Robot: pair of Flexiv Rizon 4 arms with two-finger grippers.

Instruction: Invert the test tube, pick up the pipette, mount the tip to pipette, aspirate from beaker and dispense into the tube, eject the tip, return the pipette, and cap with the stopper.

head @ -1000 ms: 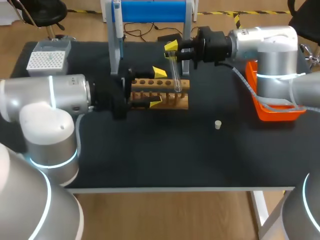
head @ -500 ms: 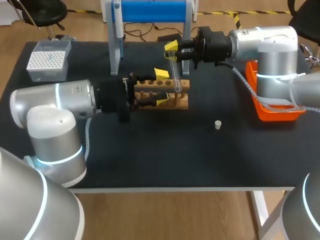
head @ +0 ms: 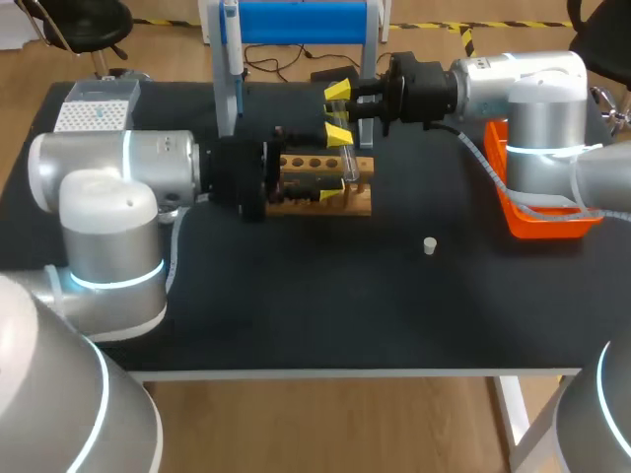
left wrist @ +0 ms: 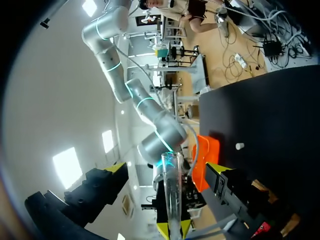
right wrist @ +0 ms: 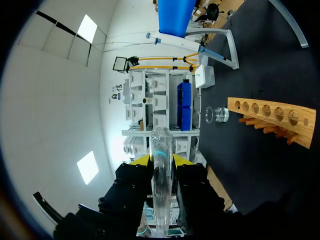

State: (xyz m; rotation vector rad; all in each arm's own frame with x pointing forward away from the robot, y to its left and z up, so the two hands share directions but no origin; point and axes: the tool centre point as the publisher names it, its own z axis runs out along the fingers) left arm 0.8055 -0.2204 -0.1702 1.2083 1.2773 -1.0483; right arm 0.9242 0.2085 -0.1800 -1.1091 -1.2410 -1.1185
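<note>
- The right gripper (head: 338, 97) pinches the tube (head: 347, 158) near one end. The tube is held level at the rack's (head: 360, 205) right end.
- The left gripper (head: 331, 166) is spread wide, with one finger on each side of the tube.

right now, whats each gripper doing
left gripper: open, with the test tube level between its fingers, not gripped
right gripper: closed on the test tube

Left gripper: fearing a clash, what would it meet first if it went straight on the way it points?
Probably the test tube, level between the left gripper's open fingers and held by the right gripper; depth is hard to judge.
</note>
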